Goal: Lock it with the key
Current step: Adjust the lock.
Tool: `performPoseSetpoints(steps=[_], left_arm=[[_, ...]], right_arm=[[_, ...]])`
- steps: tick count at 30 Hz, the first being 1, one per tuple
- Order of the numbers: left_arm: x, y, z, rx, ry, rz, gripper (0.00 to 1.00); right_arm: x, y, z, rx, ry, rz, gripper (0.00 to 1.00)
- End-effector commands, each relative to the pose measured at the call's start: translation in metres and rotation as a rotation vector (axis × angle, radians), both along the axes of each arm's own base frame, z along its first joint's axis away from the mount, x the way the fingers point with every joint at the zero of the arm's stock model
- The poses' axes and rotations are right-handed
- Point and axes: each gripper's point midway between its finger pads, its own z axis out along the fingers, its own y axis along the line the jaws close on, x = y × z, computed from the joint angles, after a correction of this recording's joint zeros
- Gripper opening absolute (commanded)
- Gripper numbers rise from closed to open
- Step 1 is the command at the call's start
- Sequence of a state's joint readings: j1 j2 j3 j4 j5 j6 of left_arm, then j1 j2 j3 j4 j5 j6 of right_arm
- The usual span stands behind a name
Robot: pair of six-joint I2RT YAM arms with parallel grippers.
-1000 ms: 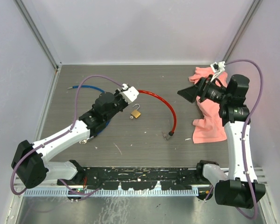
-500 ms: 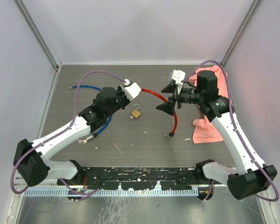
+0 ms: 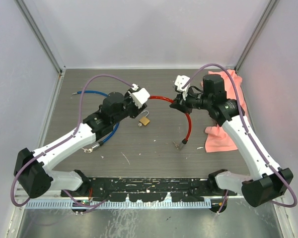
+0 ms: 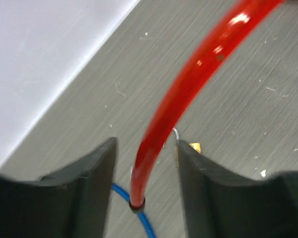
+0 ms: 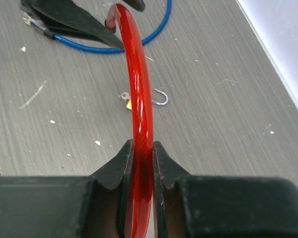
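Top view: the brass padlock [image 3: 145, 120] lies on the table [image 3: 139, 148] just nearward of the left gripper [image 3: 138, 101]. The right gripper [image 3: 179, 103] is clamped on the red cable [image 3: 187, 121].
Left wrist: the jaws are seen apart, straddling the cable.
Right wrist: the padlock is seen beyond the pinched cable.

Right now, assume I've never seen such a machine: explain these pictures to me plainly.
Two robot arms are bolted at a table's near edge. One picture looks down from above; the other two come from a camera on each wrist. On the grey table lie a small brass padlock, a blue cable and a pink cloth. The right hand pinches a red cable. The left hand is open around another part of that cable, not gripping it.
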State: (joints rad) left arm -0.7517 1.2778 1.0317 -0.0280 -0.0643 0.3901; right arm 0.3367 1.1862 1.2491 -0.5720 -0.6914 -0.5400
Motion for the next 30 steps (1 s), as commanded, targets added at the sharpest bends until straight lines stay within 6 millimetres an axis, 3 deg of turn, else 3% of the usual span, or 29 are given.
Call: performPoseSetpoints(steps=[1, 6, 7, 11, 15, 22, 27, 30], left_arm=[[-0.021, -0.002, 0.045, -0.145, -0.047, -0.07, 0.63], [-0.059, 0.019, 0.071, -0.285, -0.041, -0.179, 0.98], [-0.063, 0.025, 0.077, -0.3, -0.042, -0.193, 0.99], [-0.083, 0.033, 0.089, -0.299, 0.04, -0.321, 0.98], [-0.095, 0.015, 0.083, -0.28, 0.191, -0.48, 0.98], [-0.074, -0.003, 0.069, -0.249, 0.24, -0.524, 1.0], [-0.073, -0.019, 0.064, -0.262, 0.295, -0.578, 0.89], [-0.062, -0.027, 0.051, -0.256, 0.352, -0.57, 0.71]], right_arm=[[0.011, -0.021, 0.044, -0.089, -0.247, -0.006, 0.01], [0.017, -0.036, 0.057, -0.148, -0.282, 0.118, 0.01], [0.017, -0.035, 0.056, -0.169, -0.284, 0.151, 0.01], [0.015, -0.031, 0.06, -0.222, -0.336, 0.282, 0.01], [0.011, -0.023, 0.071, -0.241, -0.359, 0.381, 0.01], [0.013, -0.007, 0.072, -0.23, -0.361, 0.447, 0.01], [0.011, 0.002, 0.064, -0.229, -0.35, 0.487, 0.01], [0.01, 0.005, 0.061, -0.225, -0.343, 0.501, 0.01]])
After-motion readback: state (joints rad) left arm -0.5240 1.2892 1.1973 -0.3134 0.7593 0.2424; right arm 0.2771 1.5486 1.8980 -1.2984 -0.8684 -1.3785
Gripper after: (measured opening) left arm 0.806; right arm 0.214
